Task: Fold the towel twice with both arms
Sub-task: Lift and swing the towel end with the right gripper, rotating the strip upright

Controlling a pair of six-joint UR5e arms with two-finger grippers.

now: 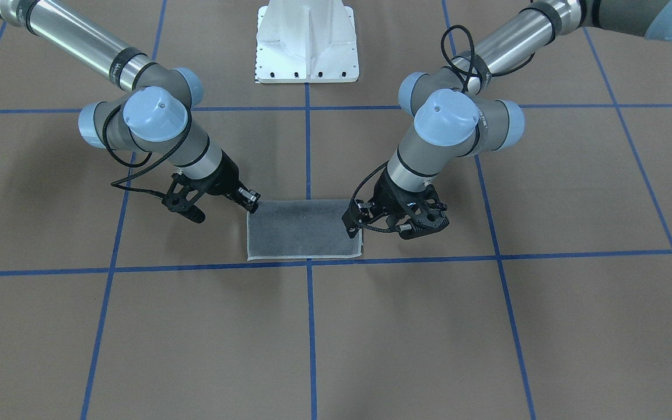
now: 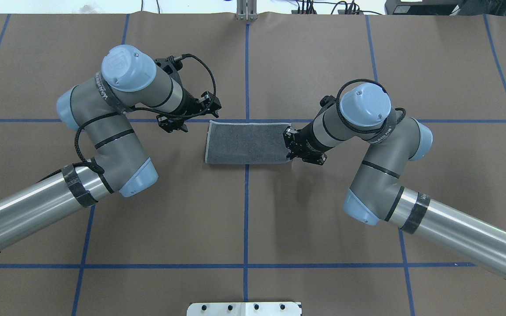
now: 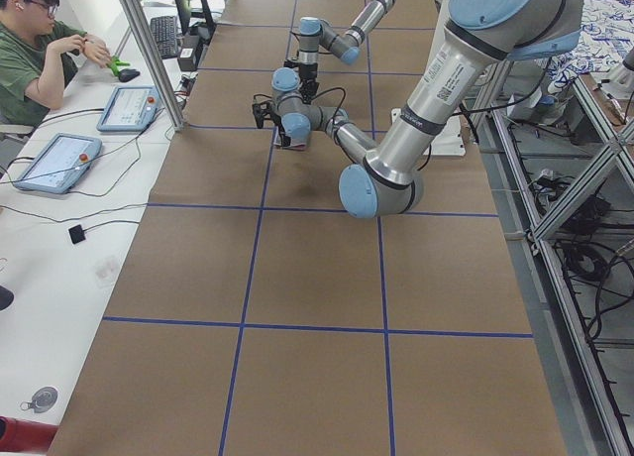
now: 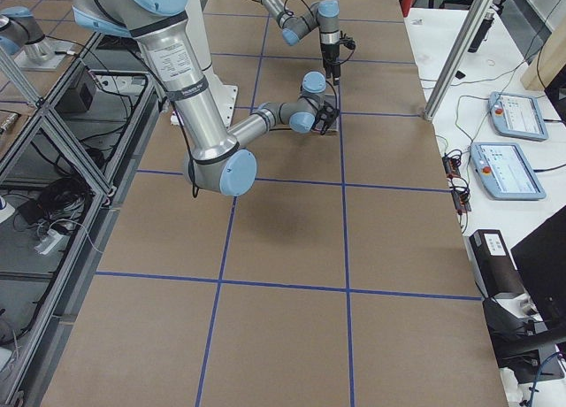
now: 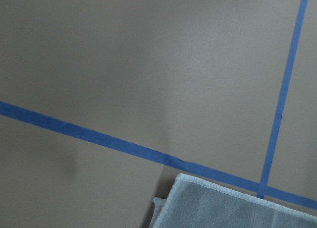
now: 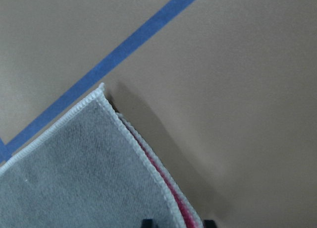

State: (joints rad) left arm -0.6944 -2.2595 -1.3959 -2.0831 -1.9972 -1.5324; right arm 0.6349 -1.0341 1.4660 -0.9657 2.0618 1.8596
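The towel (image 2: 246,142) lies flat in the table's middle, folded into a rectangle with its dark grey face up. A pink layer (image 6: 181,208) peeks out between the plies at the right edge. My left gripper (image 2: 212,110) hovers just off the towel's far left corner (image 5: 179,177); its fingers look spread and hold nothing. It is on the right in the front view, as the left gripper (image 1: 350,226). My right gripper (image 2: 289,147) sits at the towel's right edge and is closed. Its fingertips (image 6: 146,221) pinch the stitched edging.
The white pedestal base (image 1: 307,46) stands behind the towel on the robot's side. Blue tape lines (image 2: 246,210) cross the brown table cover. In the left side view a seated person (image 3: 40,50) and two tablets (image 3: 54,162) are beside the table.
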